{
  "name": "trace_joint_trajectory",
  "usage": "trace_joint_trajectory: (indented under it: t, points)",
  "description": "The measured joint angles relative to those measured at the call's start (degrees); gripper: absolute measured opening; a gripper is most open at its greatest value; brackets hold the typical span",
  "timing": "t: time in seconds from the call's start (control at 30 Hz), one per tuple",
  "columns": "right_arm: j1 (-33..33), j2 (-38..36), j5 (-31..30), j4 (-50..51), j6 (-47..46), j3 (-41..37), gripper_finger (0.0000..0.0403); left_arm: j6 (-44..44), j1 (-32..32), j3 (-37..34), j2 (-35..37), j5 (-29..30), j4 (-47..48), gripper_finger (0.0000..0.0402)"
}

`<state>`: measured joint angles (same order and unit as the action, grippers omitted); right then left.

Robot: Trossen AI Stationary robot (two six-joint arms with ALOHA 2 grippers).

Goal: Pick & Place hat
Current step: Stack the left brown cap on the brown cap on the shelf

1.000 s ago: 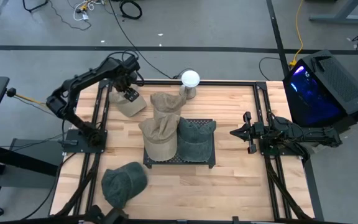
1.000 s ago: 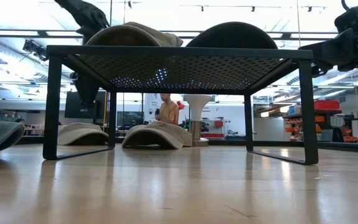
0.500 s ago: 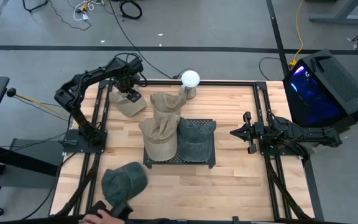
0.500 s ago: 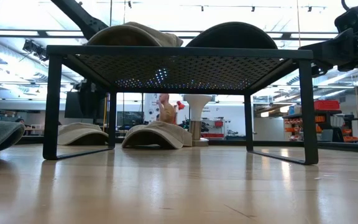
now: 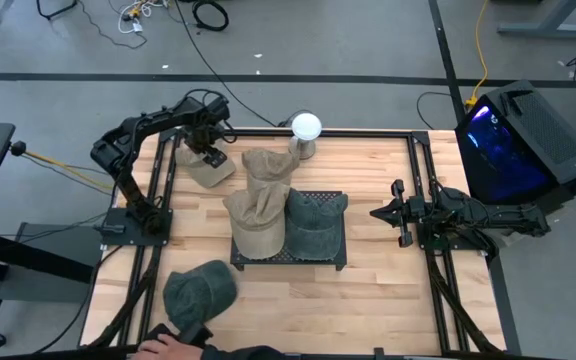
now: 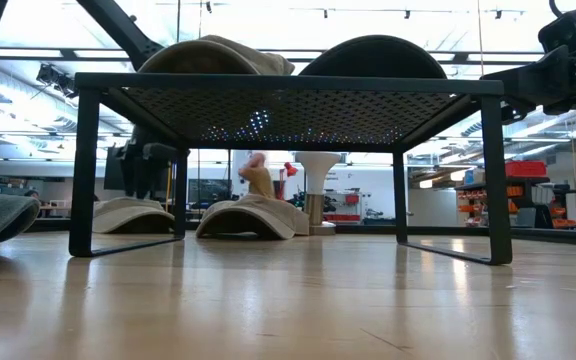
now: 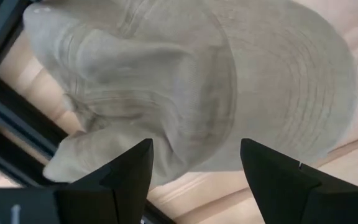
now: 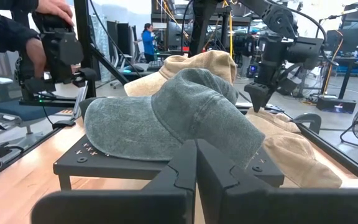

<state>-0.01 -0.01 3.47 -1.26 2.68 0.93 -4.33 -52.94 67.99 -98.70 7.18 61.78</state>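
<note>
Five hats on the pale wooden table (image 5: 378,290). Target looks like the flat beige cloth cap (image 5: 204,168) at 10 o'clock on the table, just beside the black edge rail.

Left end effector (image 5: 208,153) hangs directly over it, fingers part open, nothing held. Wrist view shows both dark fingers (image 7: 126,177) straddling the cap's crown and brim. Left arm is folded up from its base at 9 o'clock, elbow high, wrist pitched down at the cap.

Right end effector (image 5: 400,213) is parked at 3 o'clock, fingers closed on nothing, pointing at the black perforated metal stand (image 5: 313,255) in the middle.

On the stand: tan crumpled cloth hat (image 5: 256,222) and grey-green washed cap (image 5: 315,220), touching. Another beige cap (image 5: 268,168) lies behind the stand, near the white round-topped lamp (image 5: 306,130). One more grey-green cap (image 5: 200,293) sits at 7 o'clock, with a person's hand (image 5: 173,343) at the table edge next to it.

Risks, my read:
- Fingers close on brim only, fabric folds and slides out on lift.
- Cap is tight to the rail; the outer finger may hit the rail on descent.
- Contact height hard to judge from the low view, possibly not touching yet.
- Hand near 7 o'clock could enter the carry path.
</note>
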Motion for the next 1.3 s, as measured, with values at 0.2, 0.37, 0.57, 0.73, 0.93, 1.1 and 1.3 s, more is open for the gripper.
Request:
trace_joint_trajectory:
  t: [0.2, 0.37, 0.57, 0.73, 0.93, 1.1, 1.3]
  points:
    - [0.0, 0.0, 0.0, 0.0, 0.0, 0.0, 0.0015, 0.0, -0.5, -0.9, 0.0, -2.0, -2.9, 0.0248]
    - [0.0, 0.0, 0.0, 0.0, 0.0, 0.0, 0.0015, 0.0, -0.9, -1.0, -0.4, -2.0, -4.2, 0.0248]
    - [0.0, 0.0, 0.0, 0.0, 0.0, 0.0, 0.0015, -1.1, -1.3, -1.0, -0.7, -2.6, -4.0, 0.0248]
    - [0.0, 0.0, 0.0, 0.0, 0.0, 0.0, 0.0015, -1.0, -1.3, -1.0, -0.7, -2.6, -3.9, 0.0246]
    - [0.0, 0.0, 0.0, 0.0, 0.0, 0.0, 0.0015, -1.5, -1.3, -1.0, -0.7, -2.6, -3.9, 0.0208]
    - [0.0, 0.0, 0.0, 0.0, 0.0, 0.0, 0.0015, -2.4, -1.3, -1.0, -0.7, -2.6, -3.9, 0.0167]
    - [0.0, 0.0, 0.0, 0.0, 0.0, 0.0, 0.0015, -2.4, -1.3, -1.0, -0.7, -2.6, -4.0, 0.0132]
